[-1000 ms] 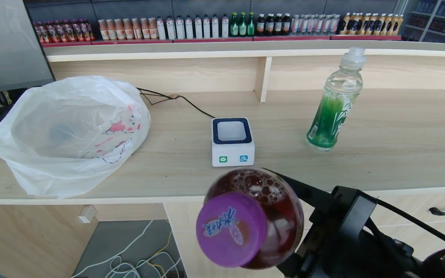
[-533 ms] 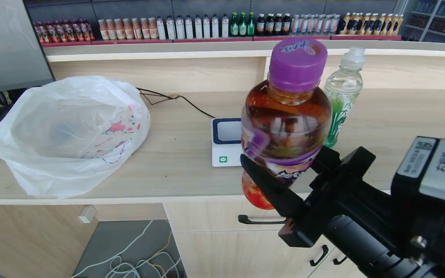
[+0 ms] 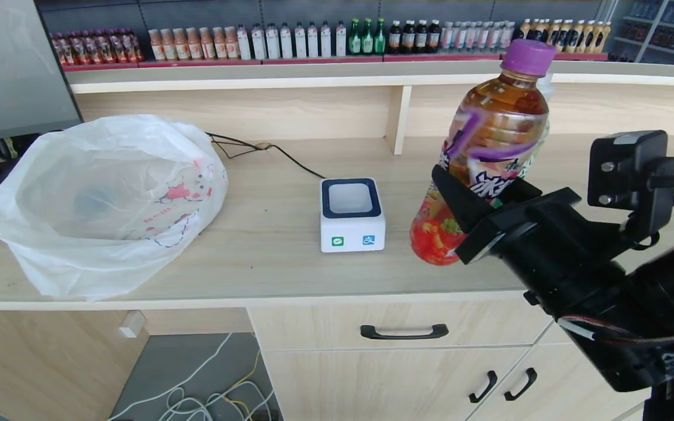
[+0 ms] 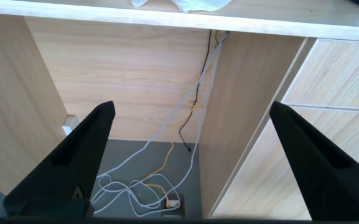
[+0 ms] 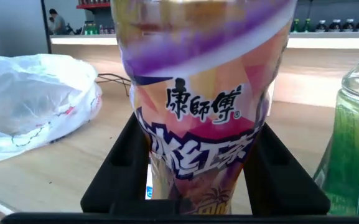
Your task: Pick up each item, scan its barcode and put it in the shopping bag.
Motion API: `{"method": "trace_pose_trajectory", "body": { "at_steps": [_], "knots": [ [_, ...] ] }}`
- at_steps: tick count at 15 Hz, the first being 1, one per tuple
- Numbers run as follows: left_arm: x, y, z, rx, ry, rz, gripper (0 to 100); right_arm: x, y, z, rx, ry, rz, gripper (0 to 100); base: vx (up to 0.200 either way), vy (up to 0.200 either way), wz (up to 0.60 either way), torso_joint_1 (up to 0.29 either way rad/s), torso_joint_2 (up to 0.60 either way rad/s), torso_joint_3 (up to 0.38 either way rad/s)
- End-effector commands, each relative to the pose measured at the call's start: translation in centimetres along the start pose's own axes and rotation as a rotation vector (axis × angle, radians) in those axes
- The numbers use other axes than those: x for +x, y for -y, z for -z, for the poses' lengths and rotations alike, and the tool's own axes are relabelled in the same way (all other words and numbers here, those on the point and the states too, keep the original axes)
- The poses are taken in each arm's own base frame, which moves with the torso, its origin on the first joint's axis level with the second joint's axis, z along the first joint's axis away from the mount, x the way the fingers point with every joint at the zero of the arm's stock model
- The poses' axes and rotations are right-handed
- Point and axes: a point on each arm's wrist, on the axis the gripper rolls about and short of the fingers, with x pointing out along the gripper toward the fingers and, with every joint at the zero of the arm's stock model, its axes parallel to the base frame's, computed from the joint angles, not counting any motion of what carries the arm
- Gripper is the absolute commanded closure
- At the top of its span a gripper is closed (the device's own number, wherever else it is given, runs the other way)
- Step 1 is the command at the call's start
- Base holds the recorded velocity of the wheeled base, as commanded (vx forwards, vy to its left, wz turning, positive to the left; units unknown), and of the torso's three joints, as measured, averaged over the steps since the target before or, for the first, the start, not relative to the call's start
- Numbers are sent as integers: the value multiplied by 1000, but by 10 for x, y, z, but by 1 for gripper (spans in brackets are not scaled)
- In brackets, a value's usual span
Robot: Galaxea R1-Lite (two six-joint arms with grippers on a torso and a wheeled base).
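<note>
On the counter (image 3: pixel 266 263) you have the bag (image 3: pixel 103 199) at the left and the scanner (image 3: pixel 352 214) in the middle. The bottle (image 3: pixel 483 164) is just right of the scanner, with a second bottle (image 5: pixel 353 149) behind it.

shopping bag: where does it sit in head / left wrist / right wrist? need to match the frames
Head: shopping bag on the counter's left part, left of the scanner.
Left wrist: white sliver over the counter edge, above the hanging cables; probably the bag.
Right wrist: on the counter beside the held bottle, on the side away from the green bottle; bag at.
Shared landmark: the wooden counter.
</note>
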Motion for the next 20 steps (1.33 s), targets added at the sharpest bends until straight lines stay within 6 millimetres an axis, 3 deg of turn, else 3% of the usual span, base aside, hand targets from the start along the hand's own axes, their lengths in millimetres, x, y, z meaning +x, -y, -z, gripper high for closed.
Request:
{"method": "trace_pose_trajectory", "body": {
  "at_steps": [1,3,6,11,20],
  "knots": [
    [0,0,0,0,0,0,0,19,26,6,-13,16,104,100,0,0,0,0,0,0],
    [0,0,0,0,0,1,0,28,45,3,-32,48,171,100,0,0,0,0,0,0],
    [0,0,0,0,0,0,0,26,59,-3,-24,66,226,100,0,0,0,0,0,0],
    [0,0,0,-5,0,0,0,27,58,-5,61,87,178,100,0,0,0,0,0,0],
    [0,0,0,-5,0,0,0,39,46,-11,75,130,146,100,0,200,0,1,2,2]
  ]
}}
